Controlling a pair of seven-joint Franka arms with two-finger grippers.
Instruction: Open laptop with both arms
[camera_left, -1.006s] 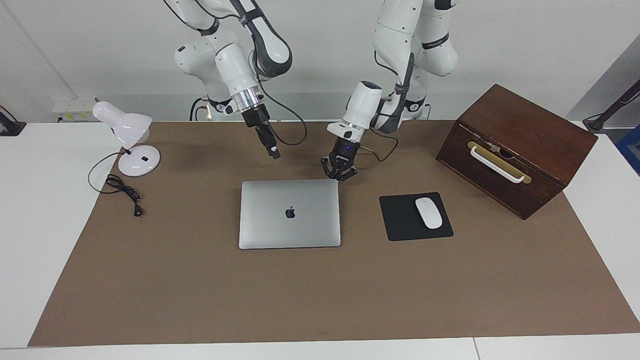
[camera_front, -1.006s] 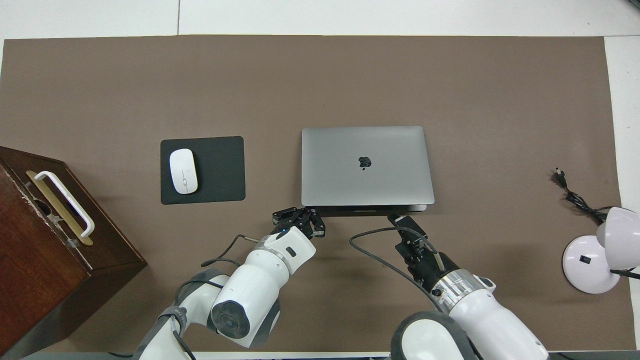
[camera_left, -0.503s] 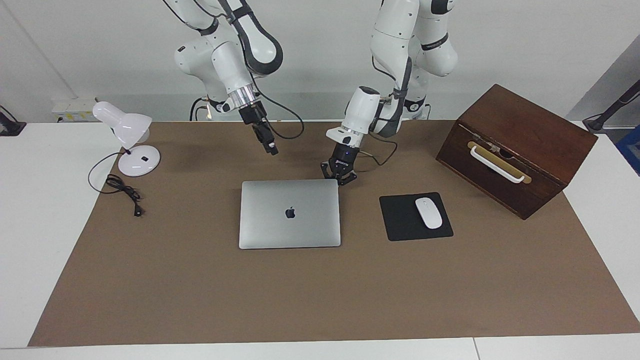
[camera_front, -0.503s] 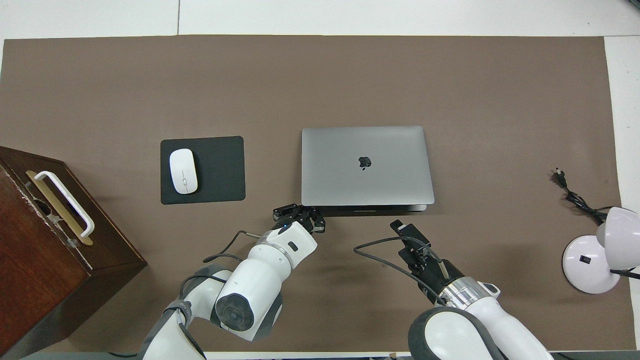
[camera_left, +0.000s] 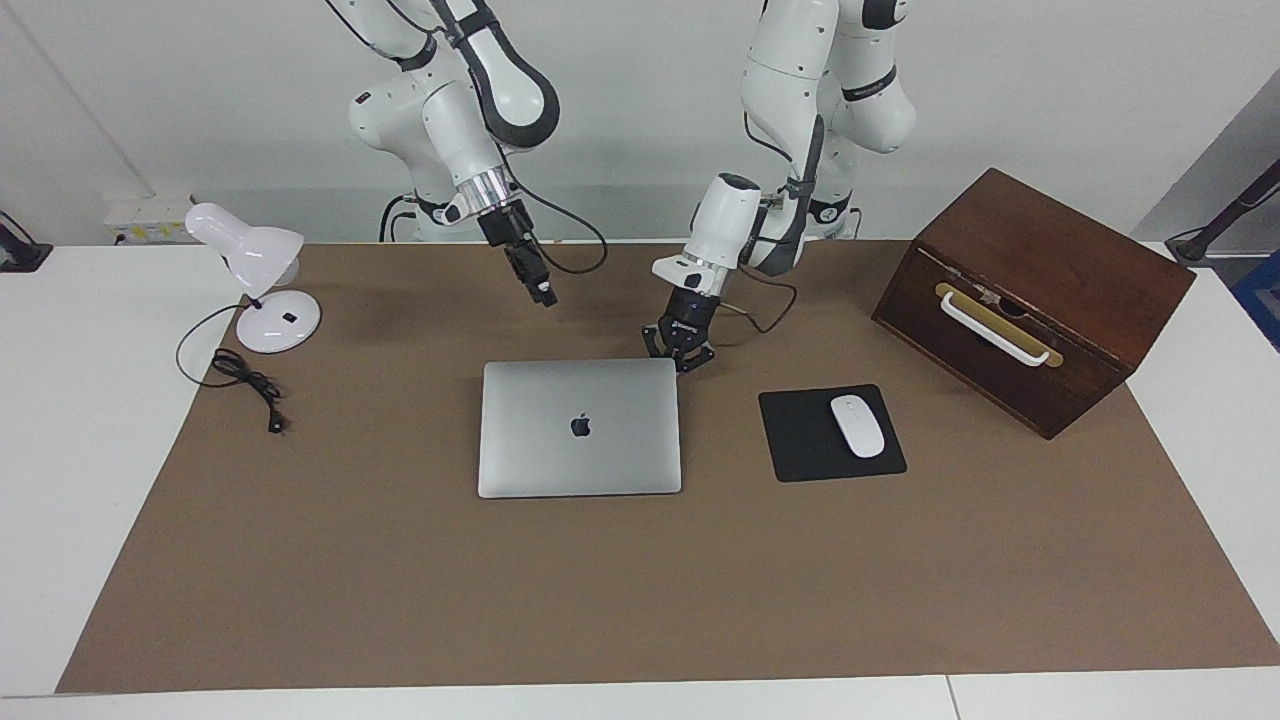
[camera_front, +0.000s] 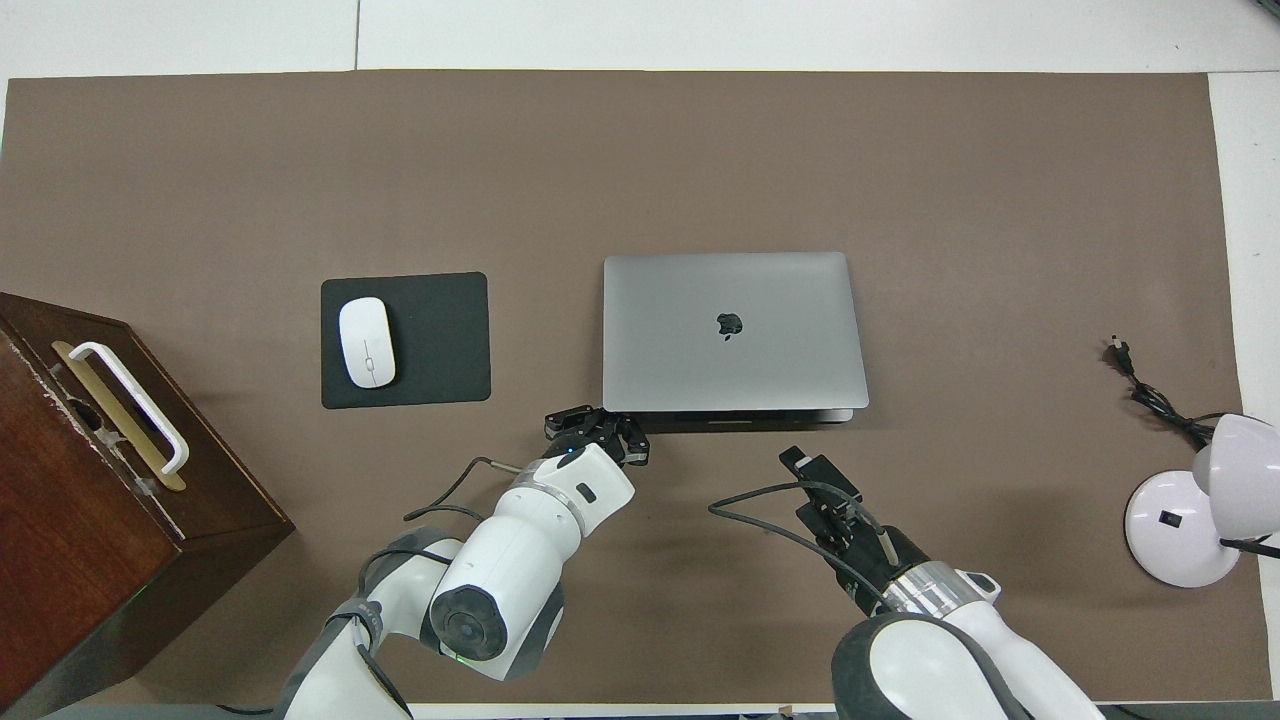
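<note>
**Silver lid slightly open, both grippers off it**

Aluminium laptop (camera_left: 579, 427) lies slightly open at the mat's middle, beside the mouse pad (camera_left: 800, 445). The left gripper (camera_left: 686, 360), fingertips together and holding nothing, sits low by the laptop's corner nearest the robots. The right gripper (camera_left: 545, 295) hangs above the mat, empty; whether it is open I cannot tell. Risk: a closed tip may skid the whole laptop instead of lifting the lid.
</note>
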